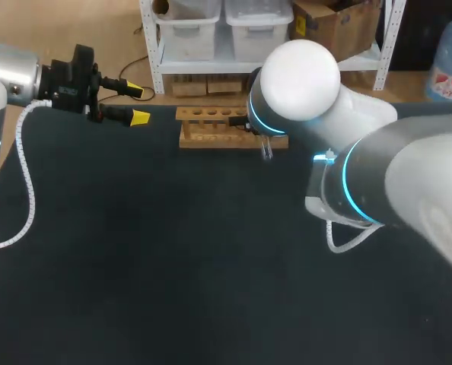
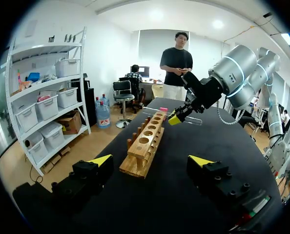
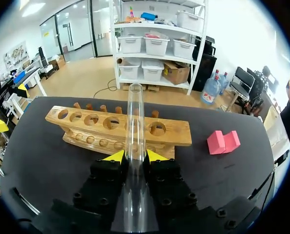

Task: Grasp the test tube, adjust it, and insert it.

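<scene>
the tube (image 3: pixel 134 122) is clamped between the yellow tips of the right tool (image 3: pixel 135 157), lying along the fingers and pointing out over the rack (image 3: pixel 86 127); from the left wrist it is seen nearer level than upright, just above the rack's far end. the main risk is judged to lie in the turn needed before insertion: smooth glass held only by two narrow tips could slide or swing in the grip when tilted, and could be dropped onto the rack or the counter (image 1: pixel 173 266). if it is lowered out of line with a hole, its end could be struck against the wood between holes and the tube chipped or levered loose; the holes are set close in a row, so a small offset would be enough. which end is closed cannot be told for sure. the left tool (image 1: pixel 139 105) is held released, with nothing between its fingers, off one end of the rack and apart from it. the counter is covered in dark matte sheet, on which a dropped tube would likely roll. a pink block (image 3: pixel 223 141) lies near the rack's other end, and the work is hidden from the head view by the right arm (image 1: pixel 378 182).
</scene>
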Robot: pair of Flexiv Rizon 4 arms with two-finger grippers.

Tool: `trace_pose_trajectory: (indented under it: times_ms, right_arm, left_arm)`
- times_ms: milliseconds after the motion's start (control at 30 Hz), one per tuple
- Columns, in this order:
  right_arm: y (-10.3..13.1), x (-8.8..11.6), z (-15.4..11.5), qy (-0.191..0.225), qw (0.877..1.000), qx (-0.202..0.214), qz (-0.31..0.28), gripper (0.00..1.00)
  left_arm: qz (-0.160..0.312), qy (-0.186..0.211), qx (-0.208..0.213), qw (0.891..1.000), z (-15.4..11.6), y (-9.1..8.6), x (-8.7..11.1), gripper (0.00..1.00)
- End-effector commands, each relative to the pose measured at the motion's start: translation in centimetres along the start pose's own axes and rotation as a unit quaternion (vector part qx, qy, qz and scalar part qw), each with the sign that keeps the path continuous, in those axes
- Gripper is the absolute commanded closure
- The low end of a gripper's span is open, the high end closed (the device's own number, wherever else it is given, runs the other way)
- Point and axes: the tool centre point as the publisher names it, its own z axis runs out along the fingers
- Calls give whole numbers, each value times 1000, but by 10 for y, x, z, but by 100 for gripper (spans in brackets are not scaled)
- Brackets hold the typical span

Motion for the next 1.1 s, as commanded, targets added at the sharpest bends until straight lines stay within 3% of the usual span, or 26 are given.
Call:
trace_pose_trajectory:
  times_ms: [33, 1100]
  right_arm:
    - [1, -3, 4, 15, 1000, -4, 1, 100]
    - [9, 12, 20, 52, 998, -33, 9, 100]
  left_arm:
    - [1, -1, -1, 1000, 0, -1, 1, 0]
    - [1, -1, -1, 1000, 0, -1, 1, 0]
